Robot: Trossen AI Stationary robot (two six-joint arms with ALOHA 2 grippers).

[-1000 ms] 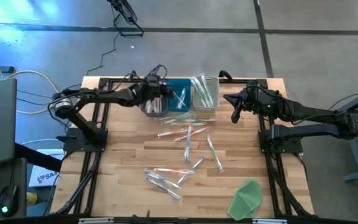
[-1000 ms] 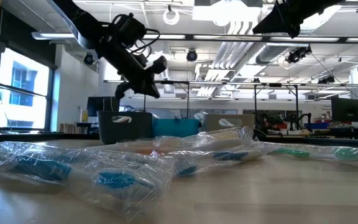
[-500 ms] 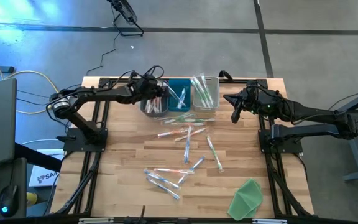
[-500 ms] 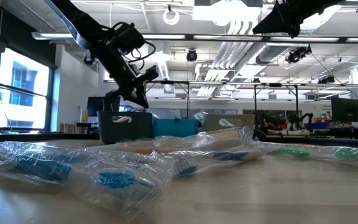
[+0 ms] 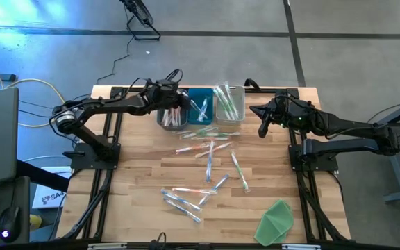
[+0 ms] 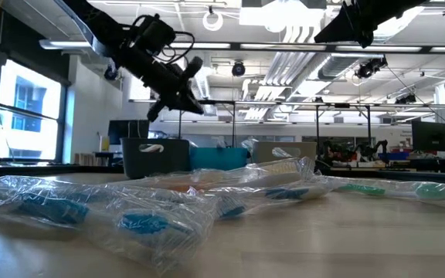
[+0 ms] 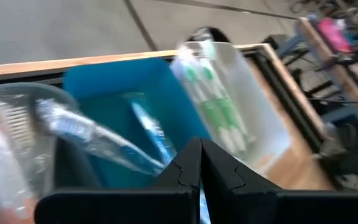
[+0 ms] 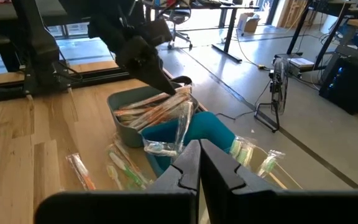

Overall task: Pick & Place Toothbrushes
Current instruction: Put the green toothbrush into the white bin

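Since the earlier frame the left gripper (image 5: 180, 99) has lifted a bit and swung back over the grey bin (image 5: 171, 117); in the low view it sits higher above the bins now, fingers pinched together, carrying nothing. Nothing else on the table has shifted.

Big stuff first: the wooden table (image 5: 137, 187) fills the middle of the high view, with dark rails down both sides. Its lower left is bare wood, so there's plenty of room there. Along the upper edge sit three bins touching in a row: grey, then the blue bin (image 5: 198, 97), then the clear bin (image 5: 230, 104), each with wrapped toothbrushes inside.

Loose toothbrushes (image 5: 210, 154) lie scattered mid-table just below the bins, with another cluster (image 5: 181, 199) in the lower centre. A green sheet (image 5: 276, 221) sits in the lower right, close to the table's edge.

The right gripper (image 5: 262, 130) hangs at the upper right, beside the clear bin but apart from it, also closed and empty, with open wood under it.
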